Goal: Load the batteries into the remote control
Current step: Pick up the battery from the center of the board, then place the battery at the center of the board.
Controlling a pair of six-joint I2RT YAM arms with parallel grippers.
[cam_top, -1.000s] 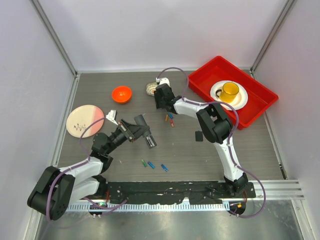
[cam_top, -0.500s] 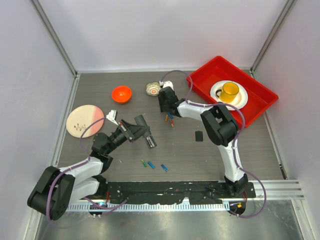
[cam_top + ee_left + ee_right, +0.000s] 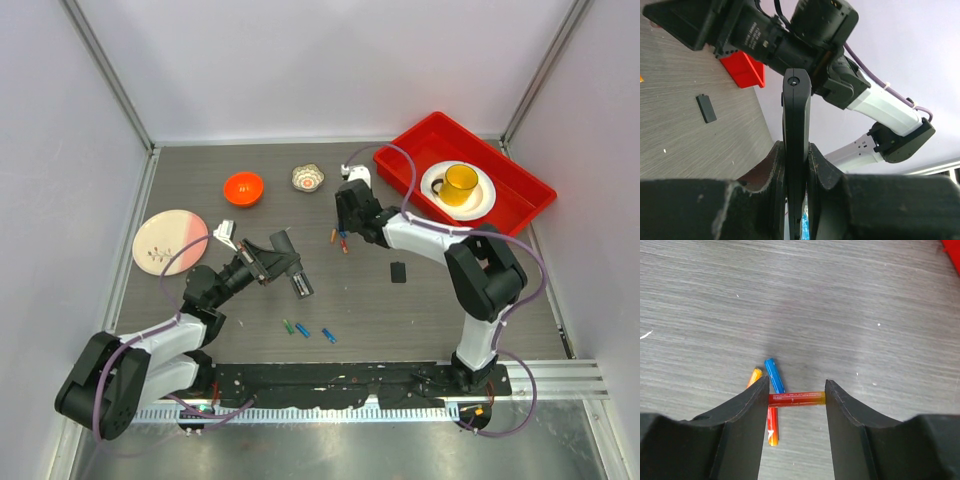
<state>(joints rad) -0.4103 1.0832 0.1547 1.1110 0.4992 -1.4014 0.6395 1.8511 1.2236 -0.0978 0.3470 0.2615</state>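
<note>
Right hand [image 3: 796,385], matte black fingers [image 3: 742,432] spread, grips a slim red-orange cylindrical battery [image 3: 796,399] above woodgrain table [image 3: 840,300].

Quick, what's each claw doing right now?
Left gripper: shut on the remote control.
Right gripper: closed on a red battery, gripping it by its ends.

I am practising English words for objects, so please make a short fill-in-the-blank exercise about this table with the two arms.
1. The left gripper is shut on the black ____.
2. The yellow cup stands on a white plate inside the ____ tray.
3. The right gripper is ____, with a red battery held between its fingers.

Missing words: remote control; red; closed.
</note>
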